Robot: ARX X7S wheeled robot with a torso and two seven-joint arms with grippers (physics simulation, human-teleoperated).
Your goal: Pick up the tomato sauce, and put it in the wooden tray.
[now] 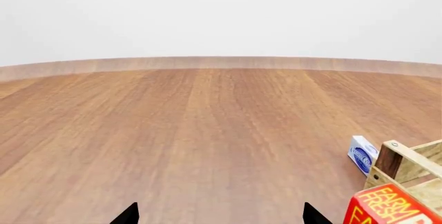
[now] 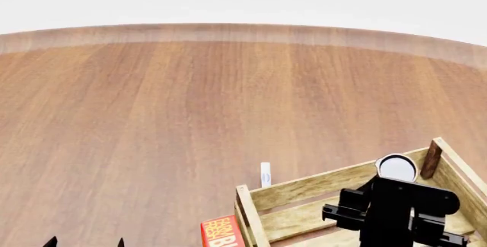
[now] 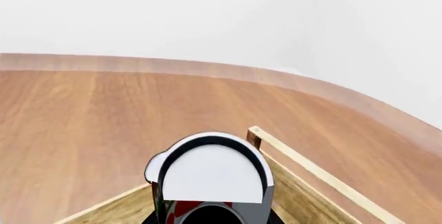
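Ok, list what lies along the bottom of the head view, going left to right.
Left gripper's fingers → red carton → wooden tray's far-left corner post → small blue-and-white box standing just beyond the tray → right gripper over the tray, holding the tomato sauce.

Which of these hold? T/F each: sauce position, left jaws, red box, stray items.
1. The tomato sauce is at the end of the right arm, within the wooden tray's outline. True.
2. The left gripper holds the red box. False: its jaws are apart with nothing between them.
3. The red box is inside the tray. False: it stands outside, against the tray's left wall.
4. A small blue-and-white item sits on the table just beyond the tray's far wall. True.
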